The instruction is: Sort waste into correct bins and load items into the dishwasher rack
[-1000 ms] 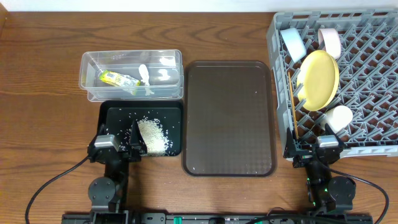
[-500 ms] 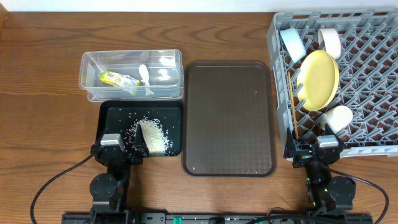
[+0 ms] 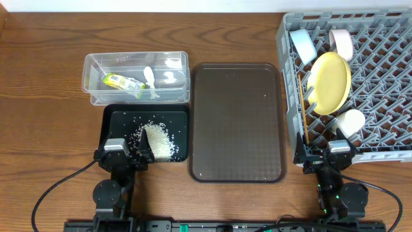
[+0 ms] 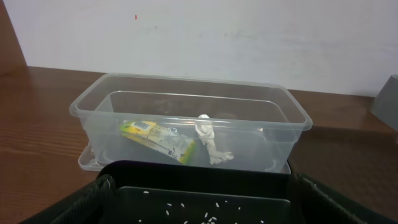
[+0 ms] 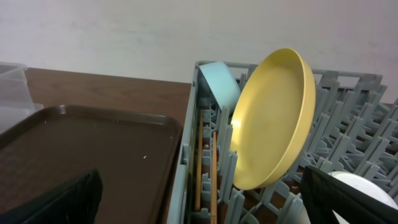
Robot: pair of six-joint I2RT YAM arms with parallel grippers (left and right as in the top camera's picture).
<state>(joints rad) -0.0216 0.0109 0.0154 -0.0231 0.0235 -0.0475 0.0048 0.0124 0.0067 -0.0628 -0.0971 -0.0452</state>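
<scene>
Rack (image 3: 386,77): 1 plate (image 3: 330,82), blue bowl (image 3: 302,44), pink bowl (image 3: 341,42), 1 cup (image 3: 351,122), 2 chopsticks (image 5: 213,177). Tub (image 3: 90,71): 1 wrapper (image 3: 121,82), 1 scrap (image 3: 149,78). Black tray (image 3: 116,116): rice (image 3: 159,138). Left gripper (image 4: 200,186), right gripper (image 5: 199,180) spread.

We log table (image 3: 51,77) as wood-grain, low sheen. Clear tub (image 4: 186,118): transp. smooth plastic, glossy w/ reflections. Wrapper (image 4: 158,138) in it: shiny crinkled film. Black tray (image 3: 119,119): matt plastic. Brown tray (image 3: 238,122): plastic, fine pebbled texture, dull. Rack (image 3: 386,64): grey moulded plastic, matt. Yellow plate (image 5: 270,118): smooth, soft sheen; material we can't tell. Chopsticks (image 5: 213,168): pale bare wood, matt.
</scene>
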